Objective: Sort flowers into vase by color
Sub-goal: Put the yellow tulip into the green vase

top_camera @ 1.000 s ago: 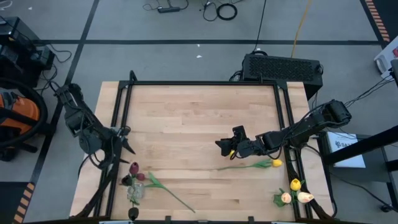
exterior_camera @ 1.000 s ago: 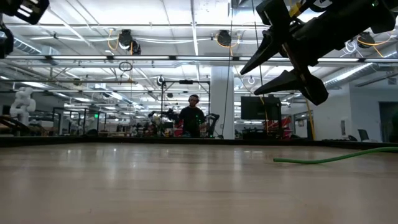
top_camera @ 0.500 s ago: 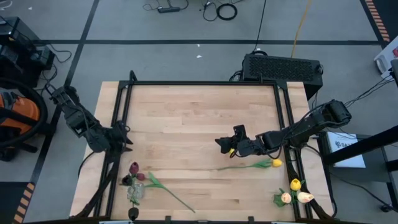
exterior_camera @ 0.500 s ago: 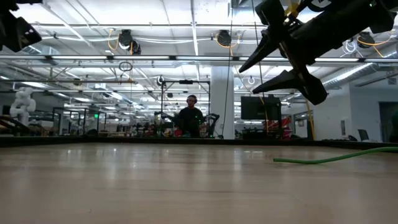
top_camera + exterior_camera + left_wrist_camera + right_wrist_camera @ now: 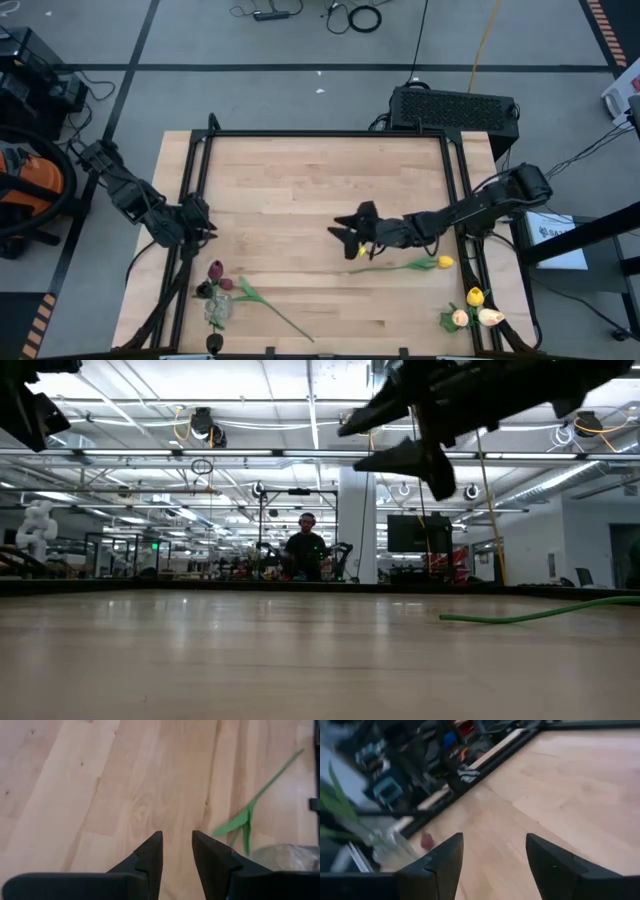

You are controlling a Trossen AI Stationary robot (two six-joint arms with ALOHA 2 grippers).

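From above: the right gripper, jaws wide and empty, hovers mid-table; the yellow artificial tulip on a long green stem lies toward four o'clock, nearest this arm, its axis three-to-nine; the left gripper waits at nine o'clock. Left wrist view: fingers narrowly parted — holding nothing.

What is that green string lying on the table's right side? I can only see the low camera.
Observer: It is the long thin stem of a yellow artificial tulip; the flower's head lies near the wooden table's right edge.
Operator: Is the claw up there holding it?
Observer: No. The right gripper is open and empty, near the stem's bare end.
Operator: Where is the other claw?
Observer: The left gripper is at the table's left edge, not far from the dark red tulips.
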